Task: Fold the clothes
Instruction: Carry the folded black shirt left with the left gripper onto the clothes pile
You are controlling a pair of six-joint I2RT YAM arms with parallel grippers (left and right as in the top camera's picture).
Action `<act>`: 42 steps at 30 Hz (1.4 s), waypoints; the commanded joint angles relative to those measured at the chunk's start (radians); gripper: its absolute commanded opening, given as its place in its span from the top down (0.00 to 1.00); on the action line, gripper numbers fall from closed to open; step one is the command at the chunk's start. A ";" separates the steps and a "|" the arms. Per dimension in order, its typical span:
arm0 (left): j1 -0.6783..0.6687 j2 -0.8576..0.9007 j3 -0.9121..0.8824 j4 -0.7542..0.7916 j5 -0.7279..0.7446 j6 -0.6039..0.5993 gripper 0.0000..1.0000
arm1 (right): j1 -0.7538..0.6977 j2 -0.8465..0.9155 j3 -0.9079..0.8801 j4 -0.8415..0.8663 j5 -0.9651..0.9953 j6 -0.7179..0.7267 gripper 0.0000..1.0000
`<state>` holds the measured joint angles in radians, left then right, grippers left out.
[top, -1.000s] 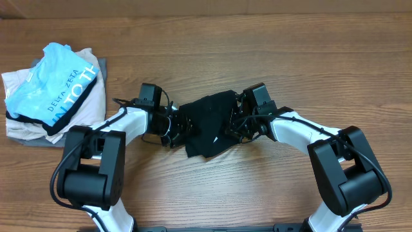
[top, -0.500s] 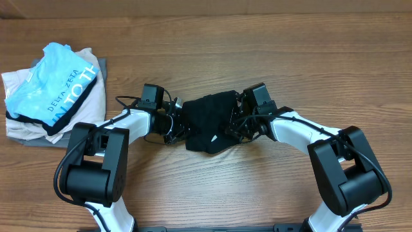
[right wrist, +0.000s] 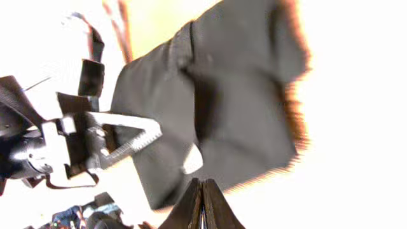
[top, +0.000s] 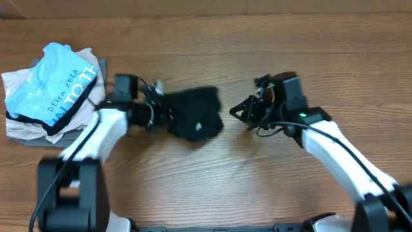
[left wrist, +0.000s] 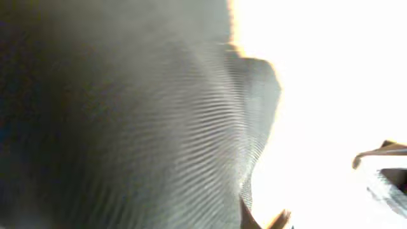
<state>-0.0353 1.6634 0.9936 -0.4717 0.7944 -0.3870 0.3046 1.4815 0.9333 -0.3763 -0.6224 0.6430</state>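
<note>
While the right wrist cam is badly overexposed, it does show the right gripper clearly: both fingers pressed tip to tip, nothing between them. It points at the black shirt but sits apart from it, with bare table in the gap on the overhead view.

Shirt is a compact crumpled bundle held up off the wood by the left gripper, between the two grippers and closer to the left one. Small white mark shows on the fabric near its front edge. Sleeves and collar can't be made out in the bundle.

Just past the shirt, the left gripper is at the bundle's left edge, touching it. From the right wrist cam, one toothed finger lies on top of the fabric; the other finger is hidden. The gripper is clamped on the cloth. Left wrist cam doesn't help: dark woven fabric fills most of the frame, blurred, and the rest is blown out white.

Farthest out, by the table's left edge and well apart from the black shirt: light-blue shirt with white "DELTA ZETA" lettering, lying on top of white and grey garments.
</note>
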 commanded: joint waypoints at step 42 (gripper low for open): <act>0.855 0.079 0.341 0.012 -0.232 0.159 0.00 | -0.012 -0.047 0.011 -0.157 -0.008 -0.042 0.95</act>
<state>0.7780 1.7573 1.2835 -0.4538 0.5568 -0.1436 0.2943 1.4399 0.9333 -0.5373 -0.6243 0.6155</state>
